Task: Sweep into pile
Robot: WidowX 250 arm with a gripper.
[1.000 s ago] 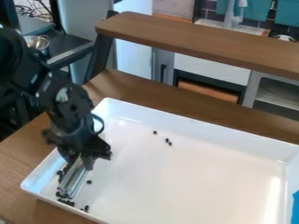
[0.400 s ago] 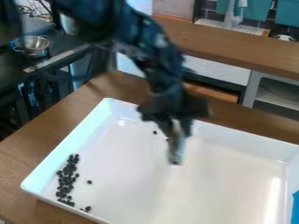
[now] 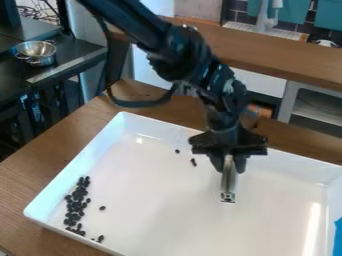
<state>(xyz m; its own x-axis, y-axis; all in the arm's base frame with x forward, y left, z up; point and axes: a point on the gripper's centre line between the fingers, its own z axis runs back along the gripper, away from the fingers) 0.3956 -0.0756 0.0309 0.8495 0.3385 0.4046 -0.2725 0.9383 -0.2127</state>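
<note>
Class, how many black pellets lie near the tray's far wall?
3: one pellet alone, then a close pair nearer the pincer, which grips a metal bar. The pincer may hide others.

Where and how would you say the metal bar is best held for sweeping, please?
I would grip the bar by its upper end, from above, one finger on each side, as the gripper has it. It is long, narrow and nearly upright, so that should leave its lower end free to push the black beads.
</note>
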